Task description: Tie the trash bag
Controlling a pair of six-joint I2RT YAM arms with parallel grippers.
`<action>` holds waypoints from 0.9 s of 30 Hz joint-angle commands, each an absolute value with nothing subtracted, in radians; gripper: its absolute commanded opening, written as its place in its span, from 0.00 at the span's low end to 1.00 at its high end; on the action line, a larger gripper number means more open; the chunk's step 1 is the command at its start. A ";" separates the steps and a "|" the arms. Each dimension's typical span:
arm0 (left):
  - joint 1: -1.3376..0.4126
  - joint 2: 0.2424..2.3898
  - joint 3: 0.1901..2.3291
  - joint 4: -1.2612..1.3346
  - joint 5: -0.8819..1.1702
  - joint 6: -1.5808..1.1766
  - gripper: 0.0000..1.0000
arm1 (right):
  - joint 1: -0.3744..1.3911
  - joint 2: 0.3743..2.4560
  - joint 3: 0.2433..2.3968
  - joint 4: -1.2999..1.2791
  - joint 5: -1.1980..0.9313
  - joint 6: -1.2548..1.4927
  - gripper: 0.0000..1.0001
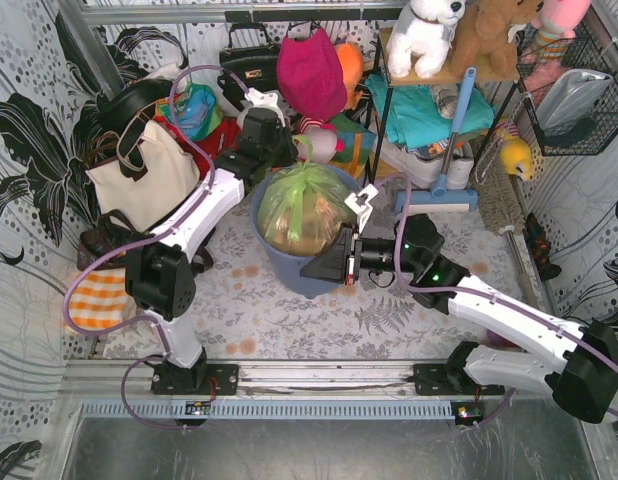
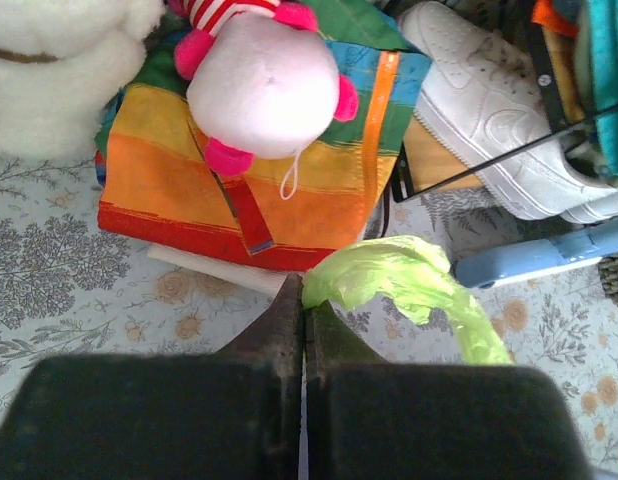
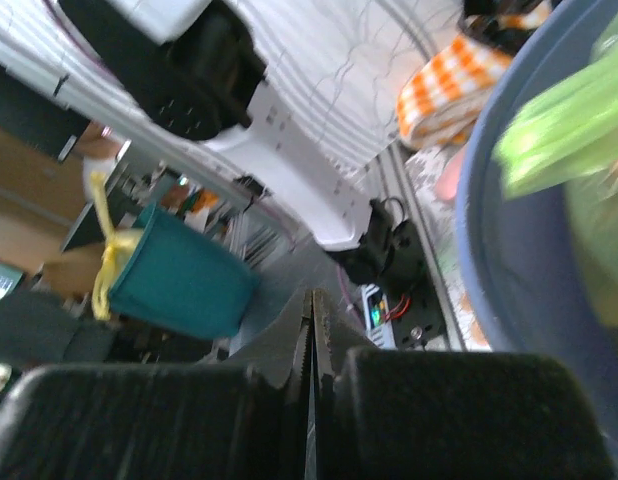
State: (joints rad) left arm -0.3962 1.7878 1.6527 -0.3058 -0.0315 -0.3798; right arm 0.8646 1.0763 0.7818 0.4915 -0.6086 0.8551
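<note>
Apparently pinches a strip of the trash bag (image 2: 399, 280) in the shut left gripper (image 2: 305, 300), stretched rightward off its tips, and has the right gripper (image 3: 314, 300) shut empty, bag up-right of it.

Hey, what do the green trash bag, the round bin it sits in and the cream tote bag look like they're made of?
Trash bag: thin, glossy plastic film. It is translucent, with brownish contents showing through, and it crinkles.
Bin: probably moulded plastic, going by its smooth, matte blue-grey wall.
Tote bag: looks like matte woven cloth, perhaps canvas, but it is too small to be sure.
</note>
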 commanded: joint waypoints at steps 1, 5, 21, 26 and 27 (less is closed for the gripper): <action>-0.372 1.821 1.671 -0.288 -0.029 -0.391 0.00 | 0.868 1.094 0.779 0.628 -0.796 0.870 0.00; -0.371 1.793 1.664 -0.278 0.020 -0.389 0.00 | 0.868 1.062 0.857 0.438 -0.652 0.753 0.00; -0.373 1.630 1.513 -0.276 0.144 -0.415 0.00 | 0.868 1.172 1.061 0.045 -0.093 0.902 0.57; -0.373 1.594 1.508 -0.279 0.151 -0.412 0.00 | 0.868 1.253 1.108 0.052 -0.147 0.903 0.53; -0.373 1.590 1.507 -0.279 0.152 -0.411 0.00 | 0.868 1.263 1.112 0.048 -0.157 0.901 0.48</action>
State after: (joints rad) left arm -0.3721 1.6341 1.5166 -0.3069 0.1303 -0.4107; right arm 0.8654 1.2358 1.0492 0.0513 -0.1276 0.8768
